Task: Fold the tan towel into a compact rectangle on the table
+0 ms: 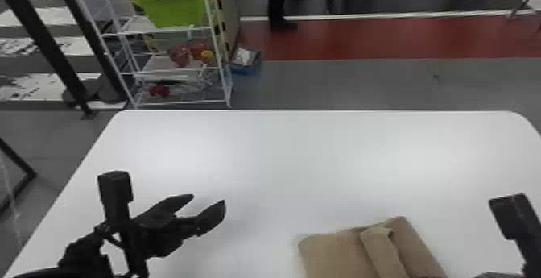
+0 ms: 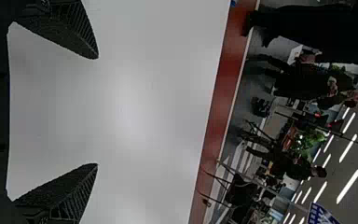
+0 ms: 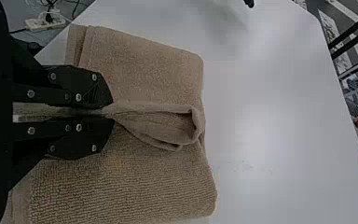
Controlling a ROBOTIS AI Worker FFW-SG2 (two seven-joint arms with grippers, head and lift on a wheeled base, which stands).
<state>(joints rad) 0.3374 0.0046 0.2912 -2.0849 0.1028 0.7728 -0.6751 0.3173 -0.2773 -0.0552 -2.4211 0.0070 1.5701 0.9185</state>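
Head view, L to R: L gripper [image 1: 208,199] lower left of frame, above white table [image 1: 281,156], jaws wide apart. Tan towel [image 1: 332,255] at bottom edge, right of ctr, on table, folded w/ narrow raised strip across top. R gripper [image 1: 513,220] at lower right edge. Per R wrist view, R gripper [image 3: 111,112] jaws clamped on pinched strip of towel, folded layers on both sides.
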